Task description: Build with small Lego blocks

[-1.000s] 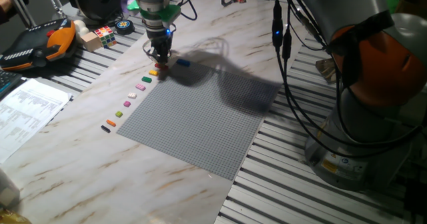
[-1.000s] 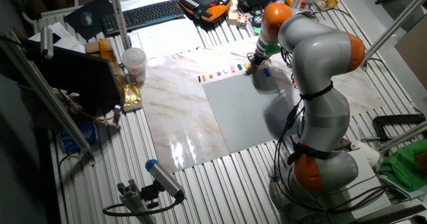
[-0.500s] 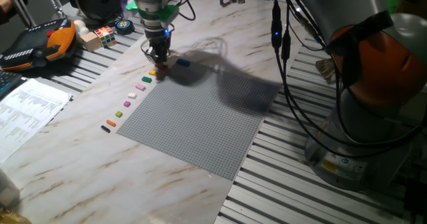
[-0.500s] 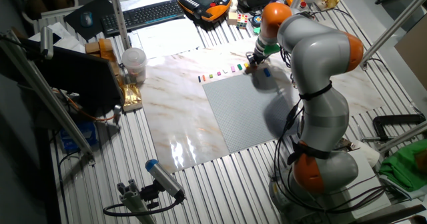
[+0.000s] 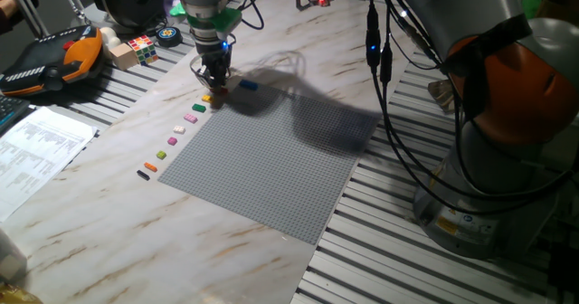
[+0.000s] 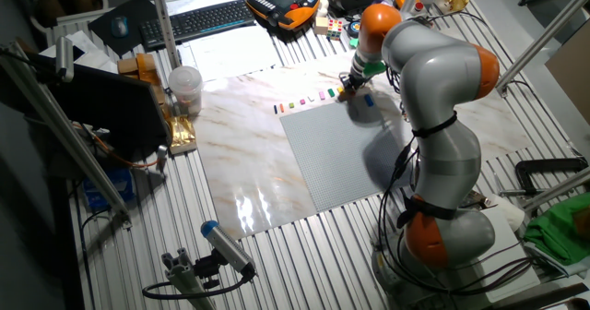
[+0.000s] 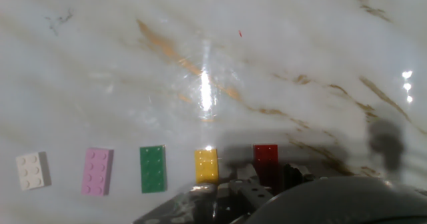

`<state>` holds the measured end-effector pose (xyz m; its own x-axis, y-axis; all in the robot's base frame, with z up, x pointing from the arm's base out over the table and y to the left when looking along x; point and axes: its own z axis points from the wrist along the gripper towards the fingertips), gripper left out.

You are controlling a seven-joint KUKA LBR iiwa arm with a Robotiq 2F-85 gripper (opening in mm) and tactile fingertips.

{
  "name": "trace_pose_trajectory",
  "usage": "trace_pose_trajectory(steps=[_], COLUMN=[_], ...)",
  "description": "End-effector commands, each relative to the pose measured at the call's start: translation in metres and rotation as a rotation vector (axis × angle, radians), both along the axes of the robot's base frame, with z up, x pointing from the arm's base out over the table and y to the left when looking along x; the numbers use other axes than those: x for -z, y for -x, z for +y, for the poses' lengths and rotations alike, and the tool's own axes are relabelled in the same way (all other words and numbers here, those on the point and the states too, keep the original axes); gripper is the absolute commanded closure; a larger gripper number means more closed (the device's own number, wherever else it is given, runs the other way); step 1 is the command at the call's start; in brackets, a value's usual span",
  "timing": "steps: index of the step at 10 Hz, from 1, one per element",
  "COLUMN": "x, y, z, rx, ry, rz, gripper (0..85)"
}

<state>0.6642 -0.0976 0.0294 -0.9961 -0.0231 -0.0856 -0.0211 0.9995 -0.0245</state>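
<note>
The gripper [image 5: 215,76] hangs low over the red brick [image 7: 265,155] at the upper left of the grey baseplate [image 5: 271,159]; its jaws stand part open. Coming down crooked, it could knock the yellow brick [image 7: 206,165] just beside.

end effector [image 5: 215,80] slightly lower, shifted toward yellow brick [image 5: 207,98]

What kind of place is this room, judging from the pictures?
Most likely a robotics laboratory. An industrial robot arm stands at a slotted aluminium workbench, and a keyboard and an orange teach pendant lie nearby, with cables hanging around.
</note>
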Motion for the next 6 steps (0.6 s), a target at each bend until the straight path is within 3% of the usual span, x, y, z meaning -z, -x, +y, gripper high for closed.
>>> trace_pose_trajectory(steps=[1,6], x=[0.0011,0.0043], y=[0.0004,0.0001], z=[-0.0004,-0.0005], rx=[-0.001,-0.001], ry=[0.000,-0.008], rz=[0.000,0.003], gripper=[53.3,54.0])
